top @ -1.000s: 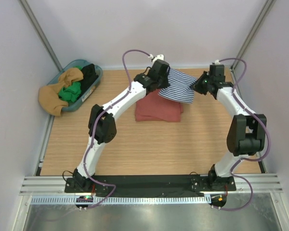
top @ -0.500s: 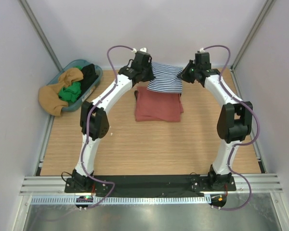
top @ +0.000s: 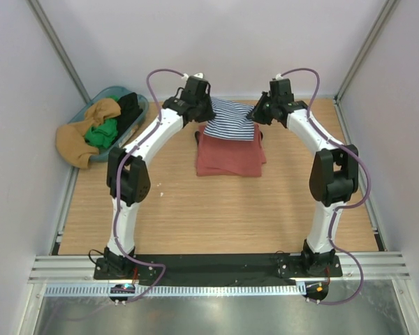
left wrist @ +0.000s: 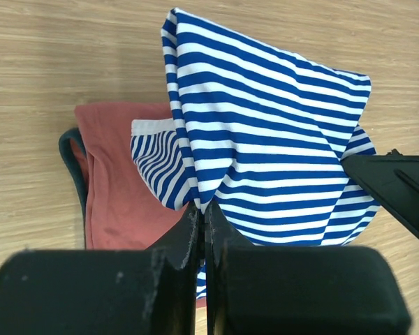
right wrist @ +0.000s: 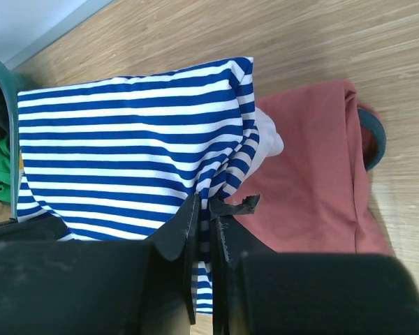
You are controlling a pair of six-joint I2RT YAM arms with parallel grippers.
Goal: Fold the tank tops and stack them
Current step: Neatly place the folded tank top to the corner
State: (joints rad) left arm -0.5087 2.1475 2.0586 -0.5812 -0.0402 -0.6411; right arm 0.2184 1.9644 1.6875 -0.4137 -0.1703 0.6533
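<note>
Navy-and-white cloth in the air: the striped tank top (top: 229, 120), folded, held clear of the desk (top: 160, 209); hangs as a slack sheet between the two tools, over the far half of the rust-red tank top (top: 227, 159); that red one flat and folded on the desk, navy trim showing at one edge. Cannot tell whether the lowest striped flap touches the red cloth.

Midway along one side edge of the striped cloth, the left tool (left wrist: 201, 218), jaws pressed together with only fabric between; midway along the opposite side edge, the right tool (right wrist: 204, 213), clamped likewise, a bit of white trim bunched just beside it. Looks like the stacking step: fold done, only the laying-down left.

Risks from here: could land off-centre, hanging as it does toward the far edge of the red top rather than squarely above it; would leave a crooked, overhanging stack. Could come unfolded on the way down, with only two side edges gripped and a loose flap sagging beneath the main panel in the left wrist view. Could rumple the red top if lowered too far and then pulled sideways. Could rise again with the tools if fabric snags on release; calls for a clean opening and a straight lift away.
</note>
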